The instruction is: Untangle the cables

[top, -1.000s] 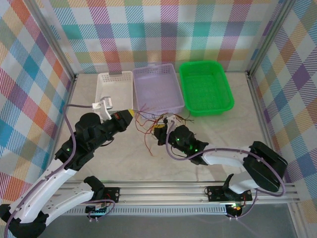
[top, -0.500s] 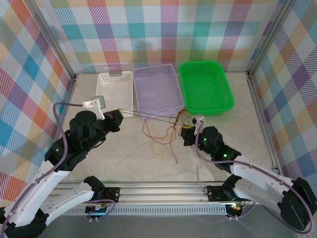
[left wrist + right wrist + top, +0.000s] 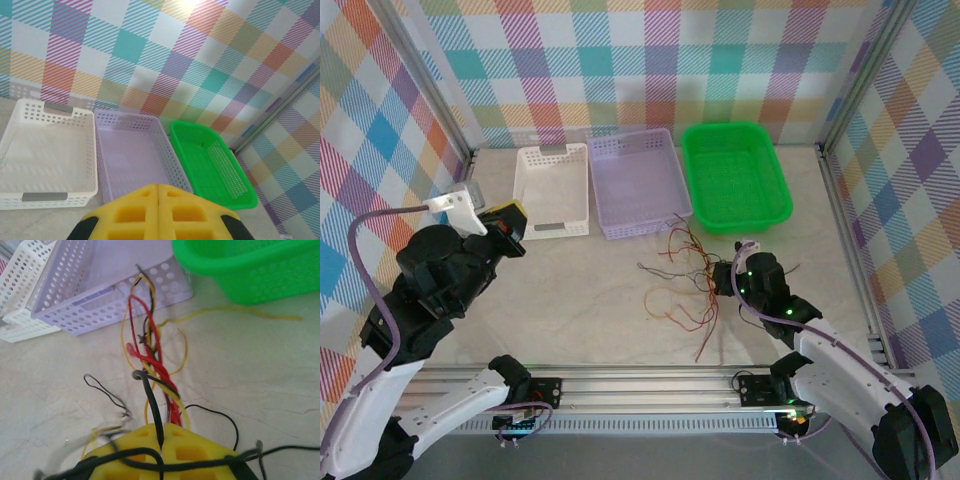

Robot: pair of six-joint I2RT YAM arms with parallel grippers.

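Red, yellow and black thin wire cables [image 3: 682, 272] lie in a loose tangle on the pale marbled table surface [image 3: 570, 305]. The tangle sits in front of the lilac perforated plastic basket [image 3: 640, 226] and the green perforated plastic basket [image 3: 738, 226]. It is well apart from the white perforated plastic basket [image 3: 582, 185] at the left of the row.

The right gripper [image 3: 726, 282] is low over the table at the right edge of the tangle. In the right wrist view, its yellow foam pads [image 3: 142, 440] are clamped on the cables: a black strand enters the seam between them, and red and yellow strands run in beside it. From the pads, a twisted red and yellow bundle leads toward the lilac basket's near corner. One yellow strand trails right along the front of the green basket.

The left gripper [image 3: 510, 212] is over the left side of the table, apart from the cables. In the left wrist view, its yellow pads are pressed together with nothing between them.
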